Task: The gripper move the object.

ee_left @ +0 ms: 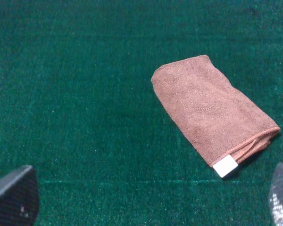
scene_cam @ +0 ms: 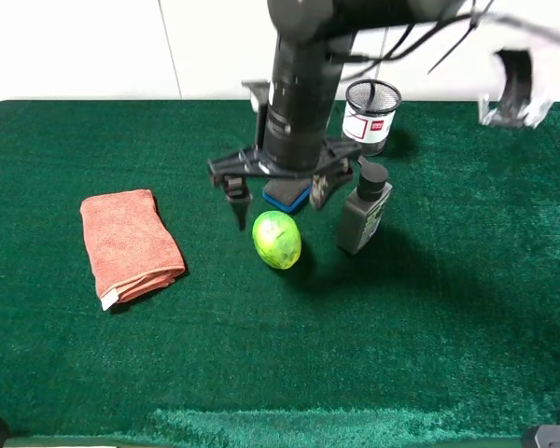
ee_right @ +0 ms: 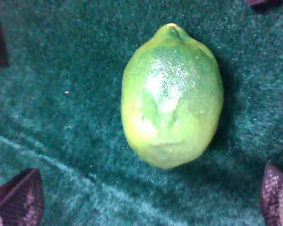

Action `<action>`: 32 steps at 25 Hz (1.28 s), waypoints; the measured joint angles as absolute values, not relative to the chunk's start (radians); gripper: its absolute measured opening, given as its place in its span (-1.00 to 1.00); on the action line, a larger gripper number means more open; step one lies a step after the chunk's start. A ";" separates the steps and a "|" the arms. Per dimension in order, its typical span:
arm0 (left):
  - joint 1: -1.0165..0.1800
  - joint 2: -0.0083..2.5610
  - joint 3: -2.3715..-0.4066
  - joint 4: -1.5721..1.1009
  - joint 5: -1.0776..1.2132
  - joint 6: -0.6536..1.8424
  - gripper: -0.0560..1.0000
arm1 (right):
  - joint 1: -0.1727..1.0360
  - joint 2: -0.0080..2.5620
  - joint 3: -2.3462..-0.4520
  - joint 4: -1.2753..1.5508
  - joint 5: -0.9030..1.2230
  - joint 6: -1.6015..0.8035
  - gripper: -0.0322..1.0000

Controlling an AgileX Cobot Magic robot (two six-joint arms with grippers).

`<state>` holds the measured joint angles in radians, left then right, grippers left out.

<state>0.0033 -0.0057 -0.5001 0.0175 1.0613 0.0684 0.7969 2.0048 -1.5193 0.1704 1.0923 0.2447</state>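
The object, a green mottled lime (scene_cam: 276, 239), lies on the green mat (scene_cam: 420, 317) near the middle. It fills the right wrist view (ee_right: 172, 96). My right gripper (scene_cam: 278, 198), a black arm end with a ring base and thin fingers pointing down, hangs just above and behind the lime. Its fingertips (ee_right: 16, 197) stand spread around the lime without touching it, so it is open and empty. My left gripper (ee_left: 146, 202) is open and empty above bare mat near the towel; only its two fingertips (ee_left: 14, 195) show.
A folded rust-brown towel (scene_cam: 129, 245) lies at the left, also in the left wrist view (ee_left: 212, 108). A grey pump bottle (scene_cam: 362, 217) stands right of the lime. A blue-based eraser (scene_cam: 287, 196) lies behind it. A mesh cup (scene_cam: 371, 114) stands at the back.
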 joint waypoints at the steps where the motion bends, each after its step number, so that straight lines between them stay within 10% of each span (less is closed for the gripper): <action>1: 0.003 -0.006 -0.500 0.017 1.061 0.068 0.98 | 0.797 1.999 -1.541 0.163 1.124 0.248 0.41; 21: 0.003 -0.006 -0.500 0.017 1.061 0.068 0.98 | 0.797 1.690 -1.656 0.000 1.214 0.256 0.41; 32: 0.003 -0.006 -0.500 0.017 1.061 0.068 0.98 | 0.747 1.387 -1.423 -0.065 1.216 0.256 0.41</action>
<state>0.0033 -0.0057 -0.5001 0.0175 1.0613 0.0684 0.7471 1.3867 -1.4229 -0.0646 1.2157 0.2560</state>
